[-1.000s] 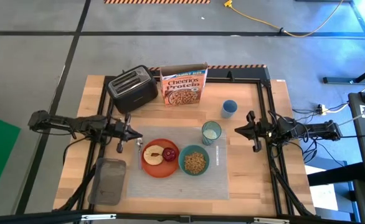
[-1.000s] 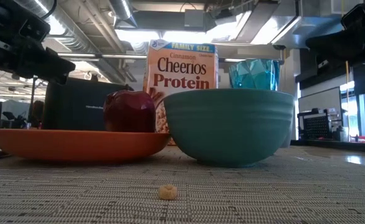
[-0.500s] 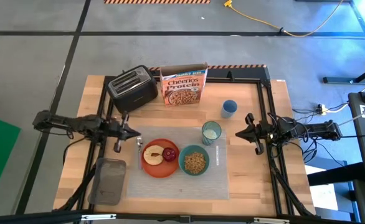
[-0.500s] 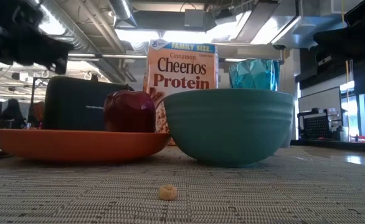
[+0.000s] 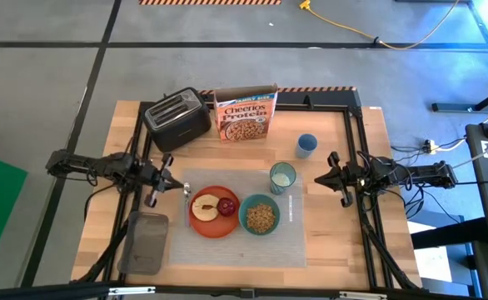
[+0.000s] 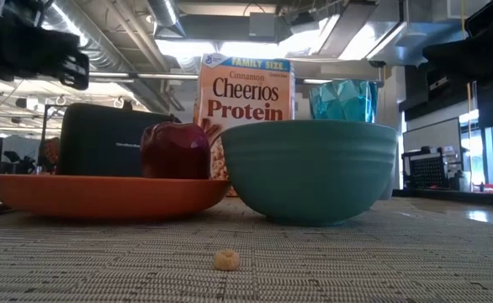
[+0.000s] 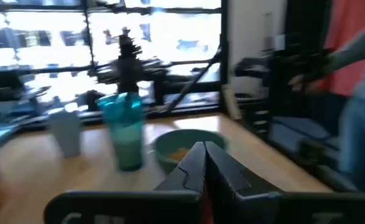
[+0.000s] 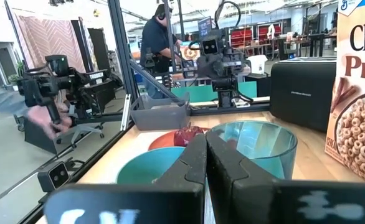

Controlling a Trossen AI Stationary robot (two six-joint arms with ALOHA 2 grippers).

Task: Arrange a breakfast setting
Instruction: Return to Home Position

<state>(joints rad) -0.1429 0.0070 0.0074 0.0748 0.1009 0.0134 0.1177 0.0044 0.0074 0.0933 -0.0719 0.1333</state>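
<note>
a: since the only step left seemed to be the pull-back home, which way did the setting lie from each gripper?

b: straight between them. the mat (image 5: 236,242) ran its long side across the table from arm to arm, so the left gripper (image 5: 171,187) pointed in at its left end and the right gripper (image 5: 319,177) at its right end.

a: and what sat on it?

b: the plate (image 5: 213,232) to the left, with toast (image 5: 203,208) and apple (image 5: 226,206). the bowl (image 5: 245,215) was just beside it (cereal inside; whether the two touched i could not tell). the tumbler (image 5: 282,177) stood behind the bowl toward the right arm, and cutlery (image 5: 186,198) lay along the plate's left.

a: which arm was nearer anything?

b: the left tip hung near the cutlery. the right one was near the tumbler but apart from it. neither touched a thing.

a: fingers?

b: both pairs were pressed together with nothing between them, as each wrist view showed.

a: so the way out?

b: i judged each arm need only draw outward, away from the mat, along its own line. a swing inward would risk the cutlery or the tumbler.
</note>
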